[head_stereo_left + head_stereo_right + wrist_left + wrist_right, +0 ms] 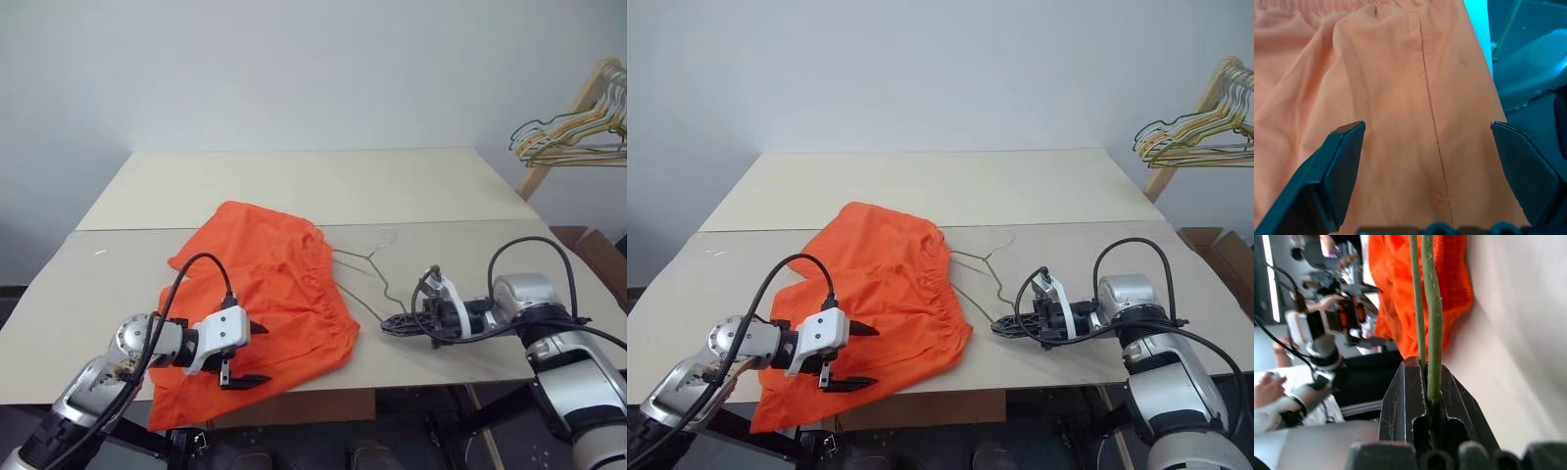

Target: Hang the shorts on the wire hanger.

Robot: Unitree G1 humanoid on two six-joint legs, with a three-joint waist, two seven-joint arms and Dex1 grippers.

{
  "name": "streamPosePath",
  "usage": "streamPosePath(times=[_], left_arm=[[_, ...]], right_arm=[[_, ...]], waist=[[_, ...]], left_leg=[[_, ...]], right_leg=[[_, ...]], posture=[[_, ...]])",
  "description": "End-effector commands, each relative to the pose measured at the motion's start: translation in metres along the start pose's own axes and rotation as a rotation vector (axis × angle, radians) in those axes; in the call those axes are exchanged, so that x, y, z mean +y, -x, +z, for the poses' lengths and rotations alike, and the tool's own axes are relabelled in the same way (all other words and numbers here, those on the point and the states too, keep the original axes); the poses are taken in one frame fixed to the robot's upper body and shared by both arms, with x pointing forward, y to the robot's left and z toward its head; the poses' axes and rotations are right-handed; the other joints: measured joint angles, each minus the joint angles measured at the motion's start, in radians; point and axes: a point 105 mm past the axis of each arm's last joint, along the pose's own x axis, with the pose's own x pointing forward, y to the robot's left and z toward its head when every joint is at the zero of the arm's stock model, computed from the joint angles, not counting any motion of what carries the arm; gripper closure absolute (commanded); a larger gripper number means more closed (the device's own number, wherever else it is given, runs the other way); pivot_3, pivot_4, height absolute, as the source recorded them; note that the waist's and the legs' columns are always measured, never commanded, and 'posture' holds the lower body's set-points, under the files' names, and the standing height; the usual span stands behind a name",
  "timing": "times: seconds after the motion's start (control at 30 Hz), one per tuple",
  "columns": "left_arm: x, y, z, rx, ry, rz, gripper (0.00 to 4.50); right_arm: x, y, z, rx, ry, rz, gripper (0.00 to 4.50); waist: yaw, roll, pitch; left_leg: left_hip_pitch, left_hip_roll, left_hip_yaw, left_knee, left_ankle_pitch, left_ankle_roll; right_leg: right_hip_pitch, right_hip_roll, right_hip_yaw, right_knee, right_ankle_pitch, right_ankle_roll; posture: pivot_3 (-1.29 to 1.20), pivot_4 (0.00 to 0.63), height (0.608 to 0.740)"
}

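Head views: left gripper (249,354) — fingers spread wide, holding nothing — hovers over the near edge of the shorts (274,284) lying on the table (411,186). Left wrist view: orange fabric fills the gap between both fingers (1337,171). Right wrist view: right gripper (1427,382) — clamped on the wire hanger (1432,308), which runs toward the shorts.

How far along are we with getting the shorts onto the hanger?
Done: the right gripper is shut on the wire hanger, whose far end is inside the shorts' waistband.
In hand: the left gripper hovers open over the shorts' near edge, gripping nothing.
Left: grasp the shorts and get them onto the hanger; they lie flat on the table, not yet hung.
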Motion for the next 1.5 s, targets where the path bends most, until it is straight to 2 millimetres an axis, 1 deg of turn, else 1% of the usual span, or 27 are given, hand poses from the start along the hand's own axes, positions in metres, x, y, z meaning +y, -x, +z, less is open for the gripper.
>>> streamPosePath(times=[0.03, 0.1, 0.13, 0.23, 0.3, 0.37, 0.47, 0.5, 0.63, 0.7, 0.87, 0.93, 1.0, 1.1, 1.17, 1.23, 1.27, 1.3, 1.33, 1.4, 1.5], left_arm=[[0.002, -0.001, 0.004, -0.005, -0.035, 0.008, 0.04], [0.002, -0.002, 0.003, -0.001, -0.037, 0.009, 0.04], [0.002, -0.002, 0.002, 0.006, -0.039, 0.013, 0.04], [0.003, -0.003, 0.000, 0.015, -0.042, 0.020, 0.04], [0.003, -0.003, -0.001, 0.015, -0.042, 0.019, 0.04], [0.003, -0.004, -0.001, 0.013, -0.043, 0.018, 0.04], [0.004, -0.006, 0.000, 0.010, -0.045, 0.021, 0.04], [0.004, -0.006, 0.000, 0.008, -0.046, 0.022, 0.04], [0.005, -0.006, 0.000, 0.008, -0.051, 0.031, 0.04], [0.005, -0.007, -0.001, 0.010, -0.051, 0.031, 0.04], [0.004, -0.008, -0.002, 0.010, -0.050, 0.031, 0.04], [0.004, -0.008, 0.000, -0.003, -0.052, 0.033, 0.04], [0.008, -0.005, 0.006, -0.035, -0.054, 0.043, 0.04], [0.022, 0.005, 0.026, -0.124, -0.070, 0.086, 0.04], [0.039, 0.016, 0.048, -0.208, -0.099, 0.145, 0.04], [0.058, 0.030, 0.070, -0.294, -0.121, 0.211, 0.04], [0.078, 0.043, 0.089, -0.345, -0.151, 0.288, 0.04], [0.090, 0.052, 0.101, -0.380, -0.171, 0.338, 0.04], [0.108, 0.064, 0.116, -0.403, -0.207, 0.412, 0.04], [0.131, 0.082, 0.133, -0.420, -0.248, 0.494, 0.04], [0.154, 0.101, 0.149, -0.410, -0.303, 0.535, 0.04]], right_arm=[[0.015, -0.001, 0.018, -0.061, 0.053, 0.033, 4.50], [0.010, -0.005, 0.021, -0.076, 0.035, 0.007, 4.50], [0.009, -0.007, 0.019, -0.061, 0.045, 0.015, 4.50], [0.010, -0.011, 0.014, -0.038, 0.056, 0.046, 4.50], [0.011, -0.012, 0.016, -0.047, 0.063, 0.054, 4.50], [0.010, -0.012, 0.022, -0.078, 0.075, 0.042, 4.50], [0.001, -0.013, 0.038, -0.172, 0.129, -0.052, 4.50], [-0.002, -0.013, 0.043, -0.194, 0.172, -0.085, 4.50], [0.001, -0.008, 0.055, -0.264, 0.239, -0.131, 4.50], [0.004, -0.007, 0.059, -0.277, 0.313, -0.160, 4.50], [0.013, -0.003, 0.065, -0.317, 0.604, -0.281, 4.50], [0.016, -0.001, 0.064, -0.337, 0.724, -0.318, 4.50], [0.021, 0.000, 0.062, -0.347, 0.821, -0.343, 4.50], [0.030, -0.001, 0.058, -0.361, 0.982, -0.375, 4.50], [0.037, -0.004, 0.056, -0.375, 1.096, -0.388, 4.50], [0.043, -0.006, 0.054, -0.388, 1.168, -0.400, 4.50], [0.046, -0.008, 0.053, -0.391, 1.227, -0.418, 4.50], [0.048, -0.009, 0.051, -0.392, 1.269, -0.430, 4.50], [0.049, -0.011, 0.050, -0.381, 1.326, -0.458, 4.50], [0.050, -0.015, 0.047, -0.366, 1.423, -0.500, 4.50], [0.053, -0.019, 0.044, -0.356, 1.509, -0.522, 4.50]], waist=[[0.001, 0.000, 0.000], [0.001, 0.000, 0.000], [0.002, 0.000, 0.000], [0.006, 0.000, 0.000], [0.005, 0.000, 0.000], [0.004, 0.000, 0.000], [0.001, 0.000, 0.000], [0.001, 0.000, 0.000], [0.001, 0.000, 0.000], [0.001, 0.000, 0.000], [0.002, 0.001, 0.000], [0.004, 0.001, 0.000], [0.003, 0.001, 0.000], [0.002, 0.001, 0.000], [0.003, 0.001, 0.000], [0.003, 0.001, 0.000], [0.003, 0.001, 0.000], [0.005, 0.000, 0.000], [0.003, 0.000, 0.000], [0.001, 0.000, 0.000], [-0.016, 0.001, 0.000]], left_leg=[[0.000, 0.000, 0.000, 0.000, 0.000, 0.000], [0.000, 0.000, 0.000, 0.000, 0.000, 0.000], [-0.001, 0.000, 0.000, 0.000, 0.000, 0.000], [-0.001, 0.000, 0.000, 0.000, 0.000, 0.000], [-0.001, 0.000, 0.000, 0.000, 0.000, 0.000], [-0.001, 0.000, 0.000, 0.000, 0.000, 0.000], [0.000, 0.000, 0.000, 0.000, 0.000, 0.000], [0.000, 0.000, 0.000, 0.000, 0.000, 0.000], [-0.001, 0.000, 0.000, 0.000, 0.000, 0.000], [-0.001, 0.000, 0.000, 0.000, 0.000, 0.000], [-0.001, 0.000, -0.001, 0.000, 0.000, 0.000], [-0.002, 0.000, -0.001, 0.000, 0.000, 0.000], [-0.002, 0.000, -0.001, 0.000, 0.000, 0.000], [-0.002, 0.000, 0.000, 0.000, 0.000, 0.000], [-0.002, 0.000, -0.001, 0.000, 0.000, 0.000], [-0.002, 0.000, -0.001, 0.001, 0.000, 0.000], [-0.002, 0.000, -0.001, 0.001, 0.000, 0.000], [-0.002, 0.000, -0.001, 0.001, 0.000, 0.000], [-0.003, 0.000, -0.002, 0.002, 0.000, 0.000], [-0.004, 0.000, -0.002, 0.003, 0.000, 0.000], [-0.005, -0.001, -0.001, 0.003, 0.000, 0.000]], right_leg=[[0.000, 0.000, 0.000, 0.000, 0.000, 0.000], [0.000, 0.000, 0.000, 0.000, 0.000, 0.000], [0.000, 0.000, 0.000, 0.000, 0.000, 0.000], [0.000, 0.000, 0.000, 0.000, 0.000, 0.000], [0.000, 0.000, 0.000, 0.000, 0.000, 0.000], [0.000, 0.000, 0.000, 0.000, 0.000, 0.000], [0.000, 0.000, 0.000, 0.000, 0.000, 0.000], [0.000, 0.000, 0.000, 0.000, 0.000, 0.000], [0.000, 0.000, 0.000, 0.000, 0.000, 0.000], [0.000, -0.001, 0.000, 0.000, 0.000, 0.000], [-0.001, 0.000, 0.000, 0.000, 0.000, 0.001], [-0.001, 0.000, 0.000, 0.000, 0.000, 0.001], [-0.001, -0.001, 0.000, 0.000, 0.000, 0.001], [-0.001, -0.001, 0.000, 0.000, 0.000, 0.001], [-0.001, 0.000, 0.000, 0.000, 0.000, 0.001], [-0.001, 0.000, -0.001, 0.000, 0.000, 0.001], [-0.001, 0.000, -0.001, 0.000, 0.000, 0.001], [-0.001, 0.000, -0.001, 0.000, 0.001, 0.001], [-0.001, 0.000, -0.002, 0.000, 0.001, 0.001], [-0.001, 0.000, -0.002, 0.000, 0.001, 0.002], [-0.001, -0.001, -0.001, -0.002, 0.001, 0.003]], posture=[[-0.01, 0.000, 0.740], [-0.01, 0.000, 0.740], [0.00, 0.000, 0.740], [0.00, 0.000, 0.740], [-0.01, 0.000, 0.740], [-0.01, 0.000, 0.740], [-0.01, 0.000, 0.740], [-0.01, 0.000, 0.740], [-0.01, 0.000, 0.740], [-0.01, 0.000, 0.740], [-0.03, 0.000, 0.740], [-0.03, 0.000, 0.740], [-0.03, 0.000, 0.740], [-0.04, 0.000, 0.740], [-0.04, 0.000, 0.740], [-0.05, 0.000, 0.740], [-0.05, 0.000, 0.740], [-0.05, 0.000, 0.740], [-0.05, 0.000, 0.740], [-0.06, 0.000, 0.740], [-0.06, 0.000, 0.740]])
